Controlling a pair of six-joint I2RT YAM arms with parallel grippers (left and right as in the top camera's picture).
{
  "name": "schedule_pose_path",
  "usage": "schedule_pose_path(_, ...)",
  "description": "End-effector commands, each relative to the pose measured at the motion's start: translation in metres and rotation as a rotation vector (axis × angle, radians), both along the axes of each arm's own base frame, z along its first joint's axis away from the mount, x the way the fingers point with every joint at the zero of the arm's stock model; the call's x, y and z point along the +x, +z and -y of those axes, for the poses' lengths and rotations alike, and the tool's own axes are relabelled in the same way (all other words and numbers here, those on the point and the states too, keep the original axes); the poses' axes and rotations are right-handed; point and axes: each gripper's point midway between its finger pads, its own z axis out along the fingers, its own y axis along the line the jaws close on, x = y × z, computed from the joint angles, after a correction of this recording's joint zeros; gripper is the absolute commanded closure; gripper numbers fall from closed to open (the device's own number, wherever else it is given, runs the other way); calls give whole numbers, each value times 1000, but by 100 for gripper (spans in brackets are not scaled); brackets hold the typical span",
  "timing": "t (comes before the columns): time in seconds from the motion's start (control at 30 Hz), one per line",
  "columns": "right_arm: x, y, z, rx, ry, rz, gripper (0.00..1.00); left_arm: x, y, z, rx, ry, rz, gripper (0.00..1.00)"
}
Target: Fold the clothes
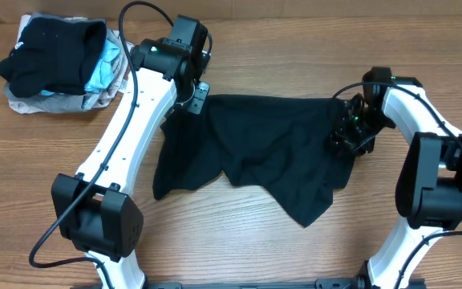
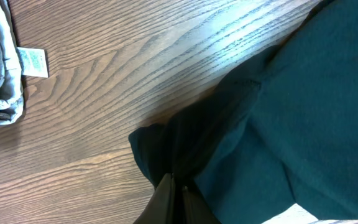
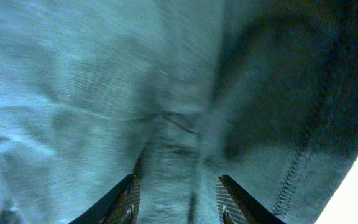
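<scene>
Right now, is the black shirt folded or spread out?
Spread out: the black shirt lies rumpled across the table, with no neat fold.

The bench (image 1: 255, 48) has a warm brown wood-grain top, and its long dark streaks run side to side across the overhead view. The light is even and comes from above. In the left wrist view a pale sheen (image 2: 229, 37) lies across the grain.

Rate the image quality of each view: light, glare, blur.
Overhead: even light, sharp, soft shadows, but the thin black short-sleeved shirt reads as a nearly detail-less dark mass. Left wrist: crisp grain, a pale glare streak on the brown wooden table, shirt tinted teal. Right wrist: fabric fills the frame, smeared and bluish, blown-out white corner at lower right.
</scene>
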Motion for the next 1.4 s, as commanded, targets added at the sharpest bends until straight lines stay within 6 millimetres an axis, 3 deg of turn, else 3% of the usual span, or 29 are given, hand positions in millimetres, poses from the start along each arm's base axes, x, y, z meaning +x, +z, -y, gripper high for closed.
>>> schedule_pose_path(0.0,-5,-5,4,-22,-46,-23,57,3,4,0,9,-15,15,96)
schedule_pose_path(0.13,-6,-11,-1,2,-55,-18,57,3,4,0,9,-15,15,96)
schedule_pose_path(0.4,-1,-8,-14,77,-59,7,69,3,4,0,9,-15,16,96)
schedule_pose_path(0.57,2,-8,-13,77,-60,22,82,4,4,0,9,-15,17,96)
schedule_pose_path(0.77,20,10,-11,74,-59,63,94,4,4,0,13,-17,18,96)
schedule_pose_path(0.97,60,62,11,10,-67,175,96,5,4,-1,15,-14,22,96)
schedule_pose_path(1.13,77,94,38,-25,-98,245,96,11,6,-7,9,4,41,96)
schedule_pose_path(1.37,73,99,65,-36,-124,244,96,13,6,-13,8,18,40,96)
